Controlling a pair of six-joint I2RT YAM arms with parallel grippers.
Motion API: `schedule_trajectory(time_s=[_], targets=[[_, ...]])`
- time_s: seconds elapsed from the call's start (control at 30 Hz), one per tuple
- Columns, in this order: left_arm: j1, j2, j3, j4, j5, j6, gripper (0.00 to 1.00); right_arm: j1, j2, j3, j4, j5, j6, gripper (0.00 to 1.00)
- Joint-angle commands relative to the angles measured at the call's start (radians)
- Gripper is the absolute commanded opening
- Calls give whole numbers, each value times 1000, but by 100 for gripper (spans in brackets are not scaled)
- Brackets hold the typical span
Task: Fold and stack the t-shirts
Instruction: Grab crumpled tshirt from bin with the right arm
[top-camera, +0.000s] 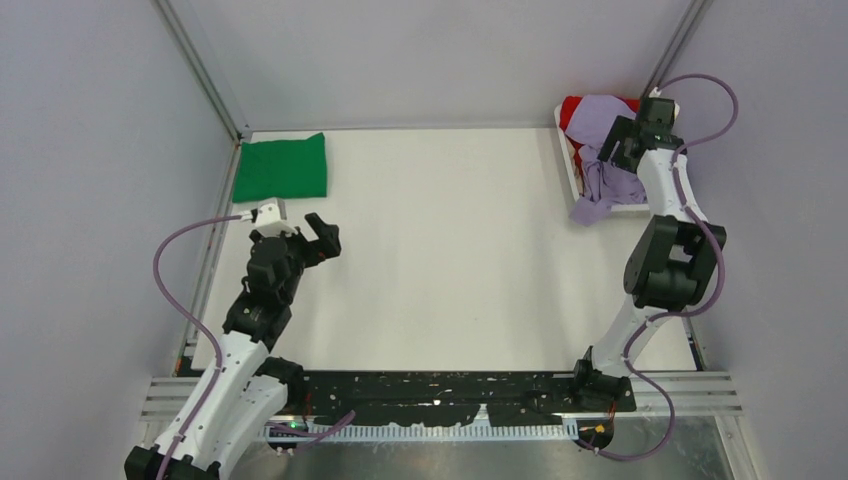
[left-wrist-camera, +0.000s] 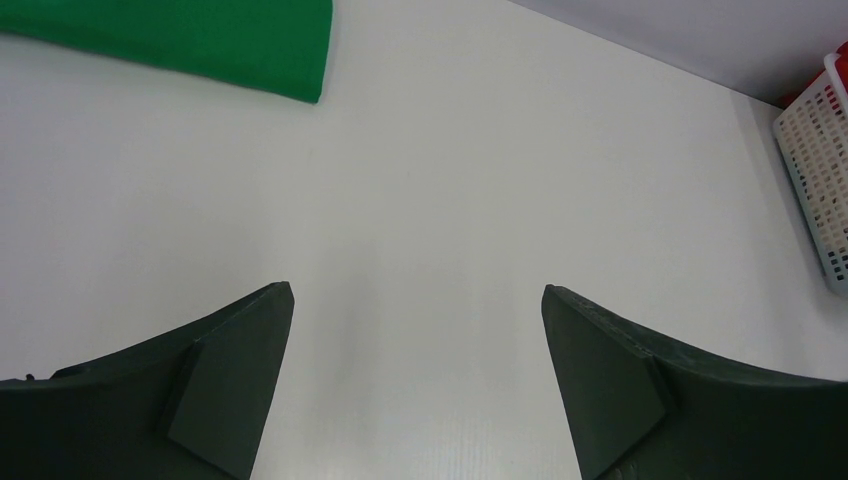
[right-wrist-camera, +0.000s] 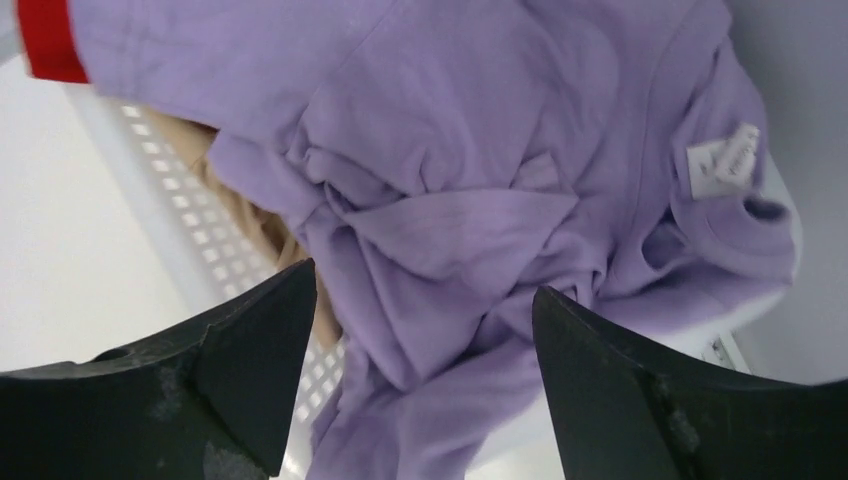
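Lower spread right fingers (right-wrist-camera: 250, 370) onto purple shirt (right-wrist-camera: 450, 180), pinch bunched fold, lift clear of basket (right-wrist-camera: 170, 200), with left fingers (left-wrist-camera: 230, 380) spread over table (left-wrist-camera: 450, 200).

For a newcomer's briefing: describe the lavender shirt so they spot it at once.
At the table's far right corner sits a white slatted basket. The lavender t-shirt lies crumpled on top, spilling over its near rim. It alone is pale purple; the red shirt lies under it, and the green shirt lies folded far left.
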Motion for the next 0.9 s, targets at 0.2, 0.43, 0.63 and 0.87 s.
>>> schedule_trajectory(time_s=[0.2,0.43,0.63,0.87], targets=[[5,12,35,43,-13,10,100,1,201,173,-97,-116,-107,64],[5,8,41,26,-18,11,100,0,144,145,-47,-54,-88,7],[5,-15,31,35,-6,3,100,0,-97,140,42,9,-94,5],[5,-41,28,31,-7,4,99,1,-363,55,220,-65,-139,5]])
